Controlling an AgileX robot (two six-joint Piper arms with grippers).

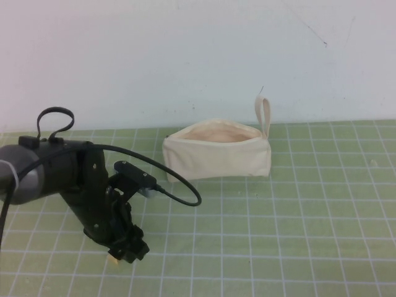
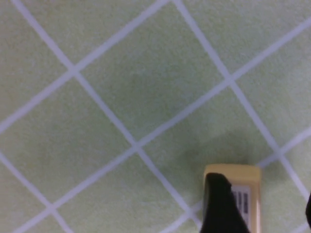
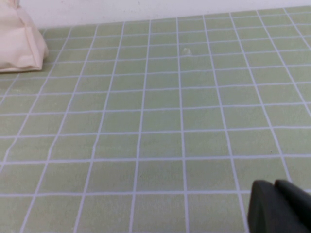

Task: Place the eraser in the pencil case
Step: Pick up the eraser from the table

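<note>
The eraser (image 2: 245, 187), a tan-yellow block with a barcode label, lies on the green grid mat. In the high view only a tan sliver of it (image 1: 114, 262) shows under the left arm. My left gripper (image 1: 128, 250) points down at the mat near the front left. In the left wrist view, the left gripper (image 2: 265, 213) is open, with one finger (image 2: 221, 206) over the eraser and the other at the frame's edge. The cream pencil case (image 1: 216, 156) stands open-topped at the back centre, well apart from the eraser. My right gripper (image 3: 276, 196) is shut and empty; it is out of the high view.
The pouch's loop strap (image 1: 265, 117) stands up at its right end, near the white back wall. A black cable (image 1: 179, 185) loops from the left arm toward the pouch. The pouch's end shows in the right wrist view (image 3: 19, 41).
</note>
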